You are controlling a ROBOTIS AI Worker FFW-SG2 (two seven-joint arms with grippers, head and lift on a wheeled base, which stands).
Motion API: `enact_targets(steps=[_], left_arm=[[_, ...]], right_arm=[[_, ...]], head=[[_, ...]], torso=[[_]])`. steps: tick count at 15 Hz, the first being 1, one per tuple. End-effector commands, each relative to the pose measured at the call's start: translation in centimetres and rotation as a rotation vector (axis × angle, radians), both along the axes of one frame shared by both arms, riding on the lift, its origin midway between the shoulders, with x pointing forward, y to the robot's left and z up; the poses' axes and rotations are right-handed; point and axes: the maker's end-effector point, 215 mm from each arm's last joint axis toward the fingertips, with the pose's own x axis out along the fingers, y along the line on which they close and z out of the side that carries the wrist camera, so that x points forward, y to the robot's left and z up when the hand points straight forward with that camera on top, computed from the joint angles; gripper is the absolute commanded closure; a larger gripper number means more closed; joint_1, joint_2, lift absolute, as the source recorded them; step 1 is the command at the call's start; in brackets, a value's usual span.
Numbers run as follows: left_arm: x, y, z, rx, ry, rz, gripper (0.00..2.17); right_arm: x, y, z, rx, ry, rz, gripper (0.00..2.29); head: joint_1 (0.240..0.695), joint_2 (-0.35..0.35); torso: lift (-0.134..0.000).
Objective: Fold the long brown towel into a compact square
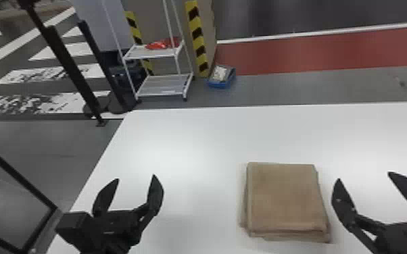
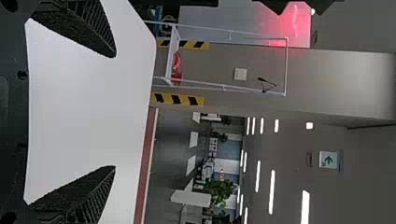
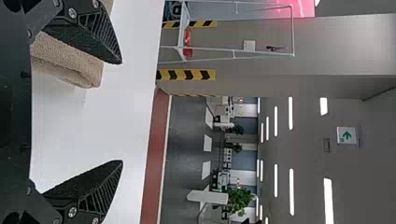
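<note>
On the white table the brown towel (image 1: 285, 199) lies folded into a thick, nearly square stack, its layered edges slightly offset at the near side. My left gripper (image 1: 136, 177) stands open over the table's left part, well apart from the towel. Just right of the towel is my right gripper (image 1: 364, 177), open with nothing between its fingers. In the left wrist view my left gripper (image 2: 115, 112) has its two fingers wide apart. In the right wrist view, part of the towel (image 3: 70, 63) shows behind one finger of my right gripper (image 3: 122, 112).
The white table (image 1: 192, 142) has its left edge beneath the left arm. Beyond its far edge stand a white wire shelf (image 1: 164, 82) with a red item, a blue bin (image 1: 222, 77) and yellow-black striped posts (image 1: 197, 37).
</note>
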Motion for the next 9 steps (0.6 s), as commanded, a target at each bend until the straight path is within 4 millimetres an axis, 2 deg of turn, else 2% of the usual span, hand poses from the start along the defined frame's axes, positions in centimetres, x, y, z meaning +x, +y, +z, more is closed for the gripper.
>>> enact_targets(steps=[1,9], left_arm=[[-0.06,0.00,0.21,0.001,-0.001,0.001,0.01],[-0.39,-0.29,0.75,0.022,-0.001,-0.006,0.01]], right_arm=[[-0.13,0.36,0.21,0.006,-0.003,0.004,0.14],[-0.42,1.08,0.49,0.015,-0.012,0.015,0.14]], head=[[0.695,0.283],[0.695,0.293]], torso=[[-0.126],[-0.126]])
